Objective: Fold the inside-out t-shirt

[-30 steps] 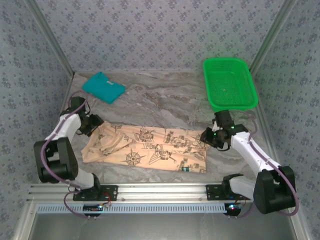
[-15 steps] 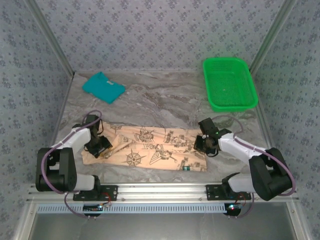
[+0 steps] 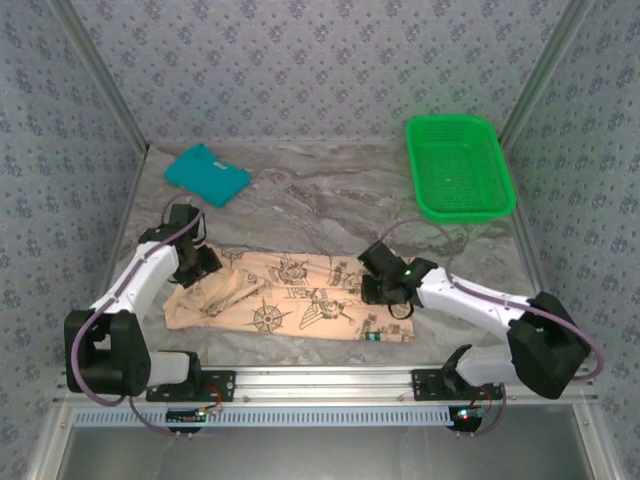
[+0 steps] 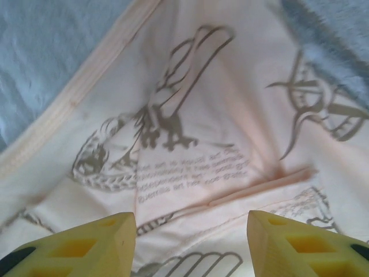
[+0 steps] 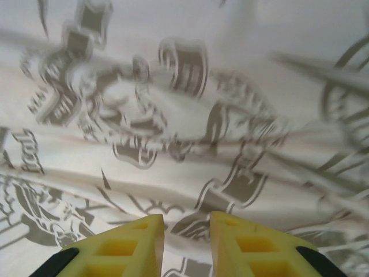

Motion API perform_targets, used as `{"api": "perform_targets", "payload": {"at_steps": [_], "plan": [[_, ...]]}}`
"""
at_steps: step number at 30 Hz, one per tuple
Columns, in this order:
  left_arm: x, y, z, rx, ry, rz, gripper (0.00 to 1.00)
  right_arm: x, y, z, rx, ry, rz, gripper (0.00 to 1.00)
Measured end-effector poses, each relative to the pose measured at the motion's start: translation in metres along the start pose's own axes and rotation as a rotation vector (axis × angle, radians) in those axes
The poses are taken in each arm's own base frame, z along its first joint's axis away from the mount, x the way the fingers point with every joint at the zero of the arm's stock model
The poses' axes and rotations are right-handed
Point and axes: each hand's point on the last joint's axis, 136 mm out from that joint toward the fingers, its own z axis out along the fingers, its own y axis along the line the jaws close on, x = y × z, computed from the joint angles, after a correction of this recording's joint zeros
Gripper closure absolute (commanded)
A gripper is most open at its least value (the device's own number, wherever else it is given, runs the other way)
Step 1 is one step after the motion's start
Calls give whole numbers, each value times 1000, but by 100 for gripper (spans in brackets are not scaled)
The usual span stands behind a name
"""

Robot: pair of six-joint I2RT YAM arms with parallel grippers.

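Note:
The inside-out t-shirt [image 3: 290,295] lies as a long peach strip with dark prints across the near half of the table. My left gripper [image 3: 196,268] hovers over its left end. In the left wrist view it [image 4: 190,222] is open, its yellow fingers wide apart above pale printed cloth [image 4: 190,115] and a hem. My right gripper [image 3: 382,290] is low over the shirt's right part. In the right wrist view its jaws [image 5: 187,222] stand a narrow gap apart over flat printed cloth [image 5: 184,86], with nothing pinched between them.
A folded teal shirt [image 3: 207,174] lies at the back left. A green basket [image 3: 455,122] stands at the back right. The metal rail [image 3: 320,380] with both arm bases runs along the near edge. Bare marble table [image 3: 320,210] lies between the shirt and the back wall.
My right gripper has slid left from the shirt's right end toward its middle. My left gripper dipped toward the near left corner, then came back up a little. The shirt has barely shifted.

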Motion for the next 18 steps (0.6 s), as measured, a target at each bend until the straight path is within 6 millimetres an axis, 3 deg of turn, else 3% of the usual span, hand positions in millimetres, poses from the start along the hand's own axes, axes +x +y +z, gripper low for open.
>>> {"api": "perform_targets", "payload": {"at_steps": [4,8,11,13,18], "plan": [[-7,-34,16,25,-6,163,44,33,-27,23,63,95,101,77],[6,-50,52,36,78,249,45,9,-37,28,44,54,216,81],[19,-45,71,22,134,256,45,-23,-49,35,42,1,284,82],[23,-46,65,60,122,245,44,-51,-51,43,45,-39,292,82],[63,-27,53,93,169,178,43,-137,-37,73,43,-131,247,83]]}}
